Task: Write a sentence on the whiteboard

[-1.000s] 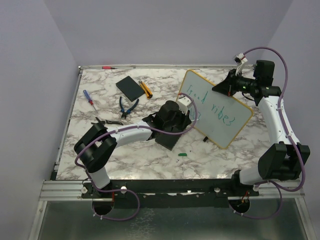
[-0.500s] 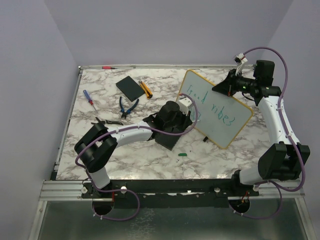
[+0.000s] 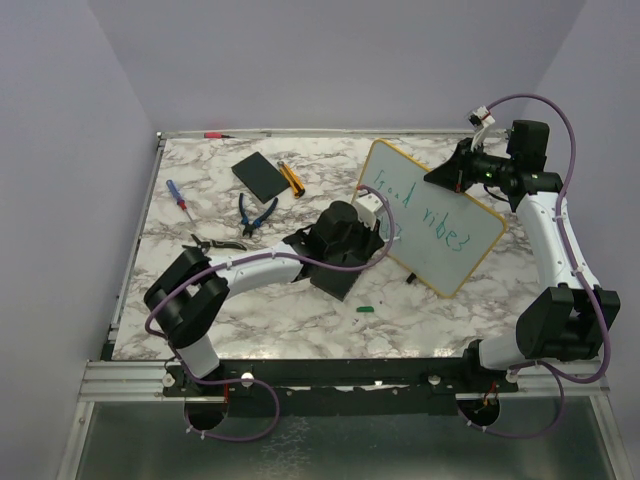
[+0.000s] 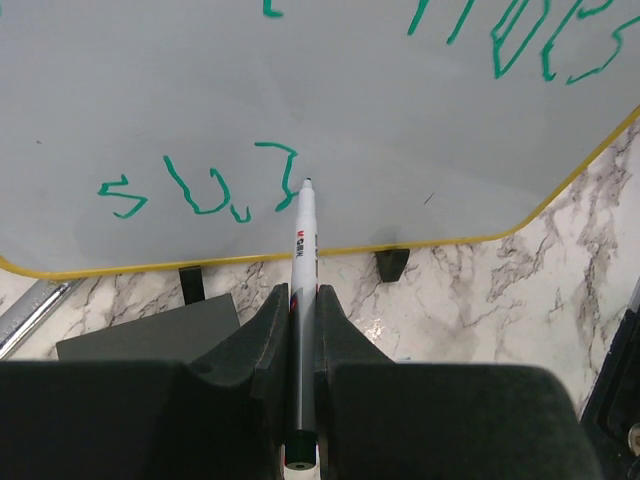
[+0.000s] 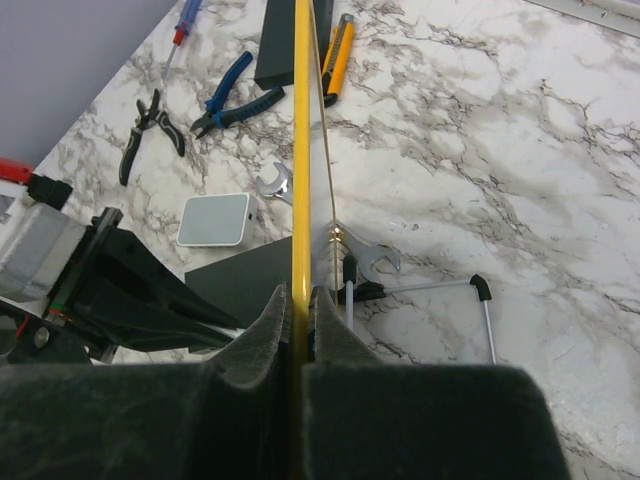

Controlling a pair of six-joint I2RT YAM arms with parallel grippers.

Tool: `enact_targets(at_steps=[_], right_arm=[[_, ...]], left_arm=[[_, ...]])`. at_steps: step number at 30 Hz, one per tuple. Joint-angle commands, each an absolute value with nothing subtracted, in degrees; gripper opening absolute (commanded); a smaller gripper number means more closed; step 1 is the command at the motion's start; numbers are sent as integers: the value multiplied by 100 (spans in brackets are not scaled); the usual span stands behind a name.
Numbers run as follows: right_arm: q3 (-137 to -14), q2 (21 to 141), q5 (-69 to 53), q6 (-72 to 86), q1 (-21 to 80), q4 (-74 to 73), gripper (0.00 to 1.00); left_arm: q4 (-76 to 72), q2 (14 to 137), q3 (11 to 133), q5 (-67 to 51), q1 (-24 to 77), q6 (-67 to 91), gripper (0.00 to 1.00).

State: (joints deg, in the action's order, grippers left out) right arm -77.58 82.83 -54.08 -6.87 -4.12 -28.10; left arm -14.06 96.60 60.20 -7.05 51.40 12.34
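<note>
The whiteboard (image 3: 440, 228), white with a thin yellow rim, stands tilted on its wire legs at the table's right. The sentence (image 3: 418, 208) runs across it in green; the upper line reads roughly "Good vibes". A few green strokes of the lower line (image 4: 200, 188) show in the left wrist view. My left gripper (image 4: 298, 298) is shut on a white and grey marker (image 4: 304, 235), whose tip touches the board (image 4: 300, 80) just right of those strokes. My right gripper (image 5: 297, 298) is shut on the board's yellow rim (image 5: 300, 150) at its far upper edge (image 3: 447, 176).
On the left of the marble table lie a screwdriver (image 3: 178, 194), blue pliers (image 3: 256, 213), black pliers (image 3: 215, 243), a black slab (image 3: 259, 175) and a yellow knife (image 3: 291, 178). A green cap (image 3: 366, 309) lies near the front. A pale pad (image 5: 214, 219) and a wrench (image 5: 370, 262) lie by the board's left edge.
The left arm's elbow has shifted slightly to the left. The board, the marker tip and the right arm stay where they were.
</note>
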Motion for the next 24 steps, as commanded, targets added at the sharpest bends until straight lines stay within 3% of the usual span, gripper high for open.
enact_targets(at_steps=[1,24], right_arm=[[-7603,8314,-5613,-677,-343,-3157,1],[-7576,8303,-5631,-686,-343,-3147,1]], left_arm=[[-1494,9177,5985,-715,5170,1184,0],[-1591,9826,6507,-669,5303,1094,0]])
